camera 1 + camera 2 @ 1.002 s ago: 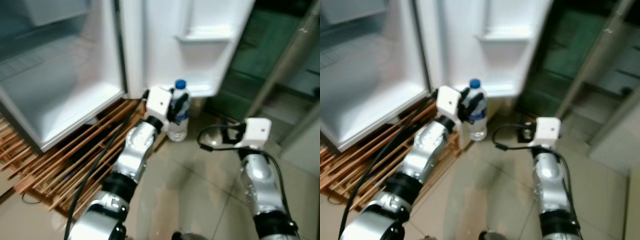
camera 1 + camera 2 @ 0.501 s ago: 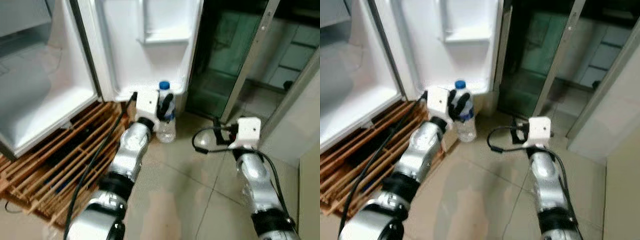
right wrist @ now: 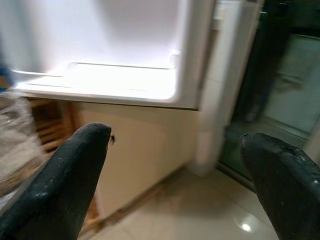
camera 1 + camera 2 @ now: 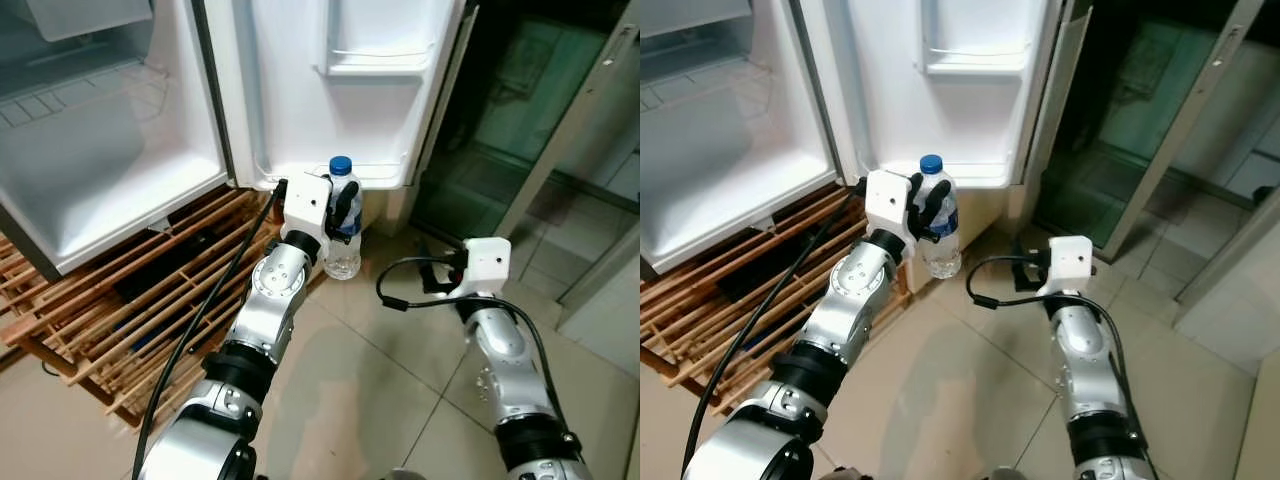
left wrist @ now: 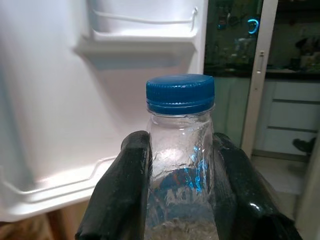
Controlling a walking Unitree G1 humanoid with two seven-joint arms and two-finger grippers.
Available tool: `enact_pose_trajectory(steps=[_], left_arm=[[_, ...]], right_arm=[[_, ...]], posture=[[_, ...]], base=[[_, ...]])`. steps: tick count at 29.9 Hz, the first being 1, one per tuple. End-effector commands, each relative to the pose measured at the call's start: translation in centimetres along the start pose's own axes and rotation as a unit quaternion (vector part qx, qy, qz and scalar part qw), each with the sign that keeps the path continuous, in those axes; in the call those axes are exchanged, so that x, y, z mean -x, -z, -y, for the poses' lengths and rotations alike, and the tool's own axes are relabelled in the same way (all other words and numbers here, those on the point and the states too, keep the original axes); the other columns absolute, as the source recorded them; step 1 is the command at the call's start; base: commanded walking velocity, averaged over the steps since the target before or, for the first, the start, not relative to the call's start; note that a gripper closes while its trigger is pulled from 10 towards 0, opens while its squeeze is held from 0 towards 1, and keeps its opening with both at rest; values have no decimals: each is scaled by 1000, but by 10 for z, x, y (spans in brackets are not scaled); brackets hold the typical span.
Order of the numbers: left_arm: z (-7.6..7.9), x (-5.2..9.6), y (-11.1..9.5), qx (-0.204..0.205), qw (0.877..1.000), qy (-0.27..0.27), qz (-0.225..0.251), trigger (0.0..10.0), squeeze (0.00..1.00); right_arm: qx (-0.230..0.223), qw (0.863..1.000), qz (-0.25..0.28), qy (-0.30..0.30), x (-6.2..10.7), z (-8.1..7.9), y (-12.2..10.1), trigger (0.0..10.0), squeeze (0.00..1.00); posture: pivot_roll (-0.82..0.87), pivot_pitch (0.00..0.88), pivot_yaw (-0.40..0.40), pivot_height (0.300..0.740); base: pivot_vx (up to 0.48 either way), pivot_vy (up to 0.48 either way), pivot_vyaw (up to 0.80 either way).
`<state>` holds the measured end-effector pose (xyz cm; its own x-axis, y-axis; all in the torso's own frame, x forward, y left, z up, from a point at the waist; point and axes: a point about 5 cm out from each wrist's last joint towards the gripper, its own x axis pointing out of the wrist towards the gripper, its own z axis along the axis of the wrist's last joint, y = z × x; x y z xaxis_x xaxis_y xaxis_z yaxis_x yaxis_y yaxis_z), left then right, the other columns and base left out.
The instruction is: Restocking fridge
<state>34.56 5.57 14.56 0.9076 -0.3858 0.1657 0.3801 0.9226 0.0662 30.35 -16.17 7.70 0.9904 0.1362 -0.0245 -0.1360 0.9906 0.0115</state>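
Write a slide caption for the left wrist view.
Left gripper clamps a blue-capped water bottle before the open fridge door.

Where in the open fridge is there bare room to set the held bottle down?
The left gripper holds the water bottle. The lower door shelf behind it is bare, as is the upper door shelf. The main compartment floor beside the door also looks bare.

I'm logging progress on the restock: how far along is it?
Done: the fridge door stands open. In hand: the left gripper holds the water bottle upright before the door's bottom shelf. Left: setting it on a shelf. The right gripper is open, holding nothing.
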Motion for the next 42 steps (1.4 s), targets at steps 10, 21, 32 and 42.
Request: enact_pose_trajectory(steps=[10, 21, 32, 42], left_arm=[[-29, 8, 6, 54, 996, -74, -20, 10000, 0], [-22, -1, -7, -20, 999, -44, -12, 10000, 0], [-16, -4, -13, -43, 999, -18, 0, 10000, 0], [4, -5, -18, -25, 998, 53, 24, 10000, 0]], right_arm=[[-20, 1000, 9, -13, -3, -1, -5, 10000, 0], [-21, 1000, 8, -13, -2, 0, -3, 10000, 0], [-23, 1000, 6, -11, 0, -3, -1, 10000, 0], [-23, 1000, 4, -7, 2, -1, 2, 10000, 0]], posture=[[-88, 0, -13, 740], [-102, 0, -2, 740], [-102, 0, 7, 740], [-109, 0, 11, 740]], base=[[27, 124, 0], [473, 0, 0], [480, 0, 0], [432, 0, 0]])
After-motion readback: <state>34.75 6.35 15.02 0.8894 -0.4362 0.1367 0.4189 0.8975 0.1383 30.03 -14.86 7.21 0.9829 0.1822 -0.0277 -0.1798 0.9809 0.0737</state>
